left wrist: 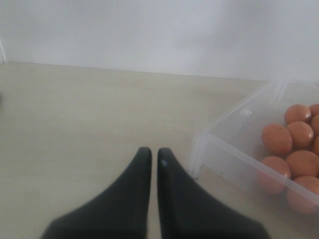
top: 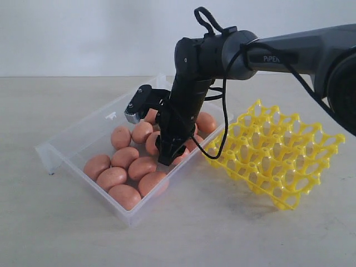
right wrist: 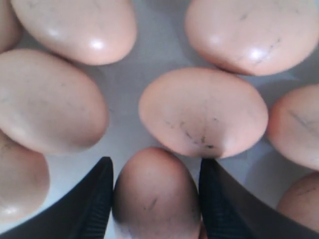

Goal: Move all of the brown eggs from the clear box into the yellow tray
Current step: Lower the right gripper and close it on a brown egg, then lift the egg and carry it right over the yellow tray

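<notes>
Several brown eggs (top: 111, 178) lie in the clear box (top: 83, 133) at left centre. My right gripper (top: 169, 158) reaches down into the box near its right side. In the right wrist view its fingers (right wrist: 99, 199) press both sides of one brown egg (right wrist: 157, 199), with other eggs (right wrist: 204, 112) packed close around it. The yellow tray (top: 278, 153) stands tilted just right of the box, and its visible cells hold no egg. My left gripper (left wrist: 154, 152) hovers over bare table beside the box's corner (left wrist: 199, 149), shut with nothing in it. It does not show in the exterior view.
The right arm's black cable (top: 222, 128) hangs between the box and the tray. A pale wall (top: 83, 33) backs the beige table. Eggs (left wrist: 276, 139) fill the box end that the left wrist view shows.
</notes>
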